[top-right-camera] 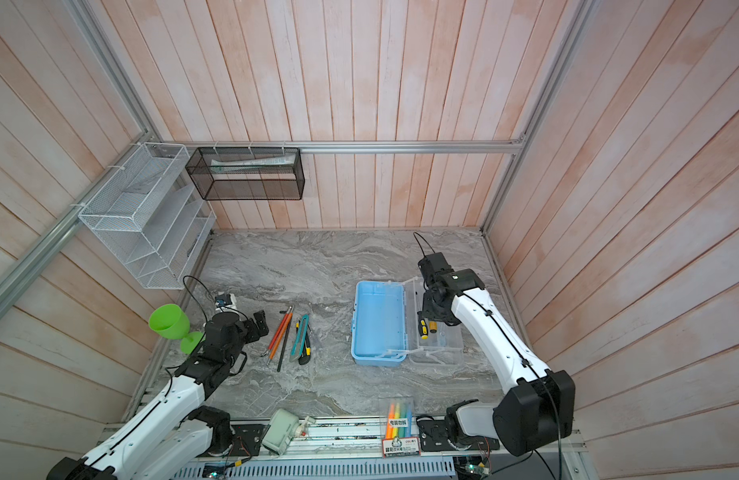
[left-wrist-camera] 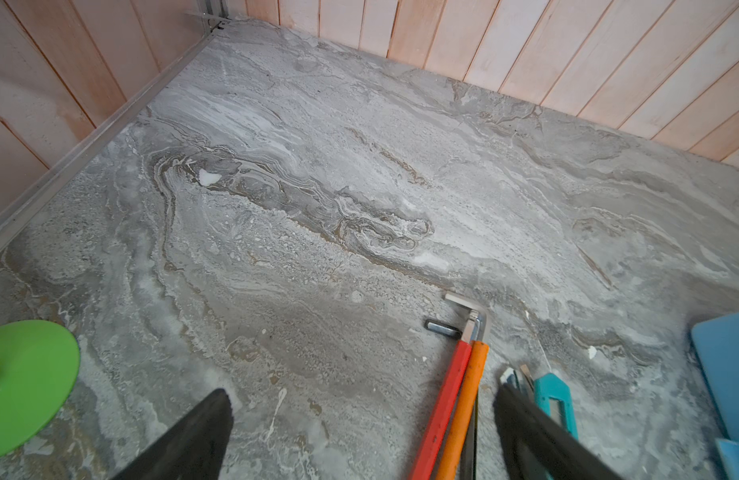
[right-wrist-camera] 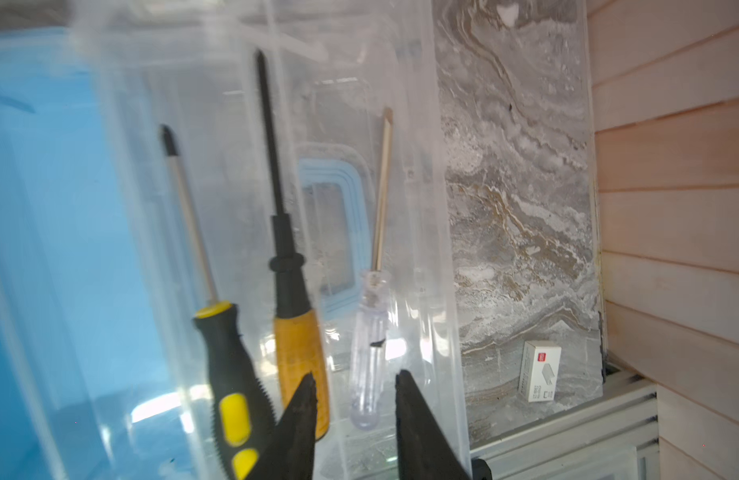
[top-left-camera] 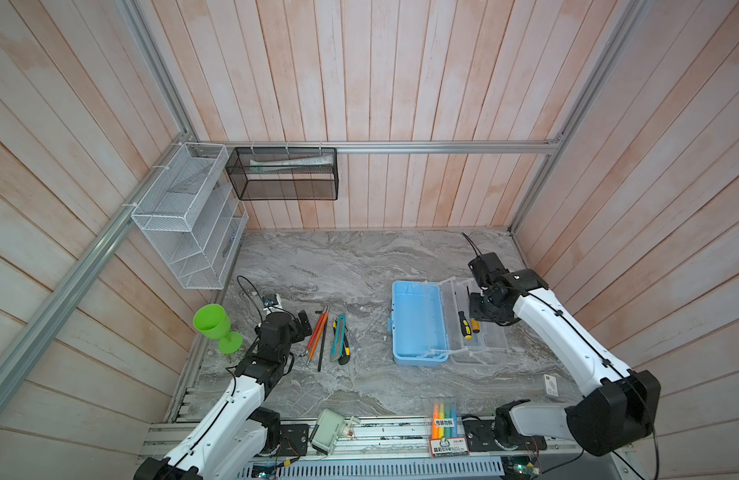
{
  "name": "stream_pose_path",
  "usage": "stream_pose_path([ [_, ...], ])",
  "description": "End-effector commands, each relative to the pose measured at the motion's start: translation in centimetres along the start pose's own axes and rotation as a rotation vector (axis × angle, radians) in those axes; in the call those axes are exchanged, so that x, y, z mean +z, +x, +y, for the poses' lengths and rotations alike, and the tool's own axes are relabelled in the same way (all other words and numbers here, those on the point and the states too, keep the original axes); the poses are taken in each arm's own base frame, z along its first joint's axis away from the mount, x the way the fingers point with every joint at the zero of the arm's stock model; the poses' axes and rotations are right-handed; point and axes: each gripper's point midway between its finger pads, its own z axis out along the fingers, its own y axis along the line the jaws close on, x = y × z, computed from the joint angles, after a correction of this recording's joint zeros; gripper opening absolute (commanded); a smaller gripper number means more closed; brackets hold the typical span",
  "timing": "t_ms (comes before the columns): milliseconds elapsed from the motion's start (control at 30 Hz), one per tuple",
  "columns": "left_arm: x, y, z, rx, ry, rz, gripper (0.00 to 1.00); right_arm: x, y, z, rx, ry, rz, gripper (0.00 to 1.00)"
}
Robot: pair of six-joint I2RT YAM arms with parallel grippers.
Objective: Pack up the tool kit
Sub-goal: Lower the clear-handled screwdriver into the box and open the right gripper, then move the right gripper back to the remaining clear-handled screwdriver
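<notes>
Right gripper (right-wrist-camera: 355,415) fingers cut by frame edge; clear-handled screwdriver (right-wrist-camera: 370,345) blurred.

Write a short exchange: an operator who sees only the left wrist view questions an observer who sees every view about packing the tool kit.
Operator: Is anything packed yet?
Observer: Yes, three screwdrivers lie in the clear half of the case.
Operator: Where is the right end effector?
Observer: The right end effector hovers over the clear-handled screwdriver, jaws apart, gripping nothing.
</notes>
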Motion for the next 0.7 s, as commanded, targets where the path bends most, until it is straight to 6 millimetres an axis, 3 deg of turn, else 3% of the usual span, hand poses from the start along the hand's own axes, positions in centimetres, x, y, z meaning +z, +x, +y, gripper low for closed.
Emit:
stream_pose_path([
  [0,-0.2,-1.5,-0.5,-0.009,0.014,-0.034,1.00,-2.0,-0.4,3.4,-0.041,-0.053,-0.045,0.32],
  [133,-0.2,-1.6,-0.4,-0.011,0.013,-0.037,1.00,-3.4,0.7,11.7,-0.173,-0.254,-0.109,0.32],
  [267,-0.2,-1.5,-0.4,-0.010,0.012,-0.033,1.00,-4.1,3.4,20.1,-0.284,-0.482,-0.114,0.32],
  [500,-0.2,-1.5,-0.4,-0.010,0.010,-0.034,1.00,-1.7,7.5,28.4,-0.440,-0.606,-0.053,0.33],
  [667,-0.3,-1.6,-0.3,-0.014,0.011,-0.038,1.00,1.0,10.0,31.4,-0.578,-0.603,0.005,0.35],
])
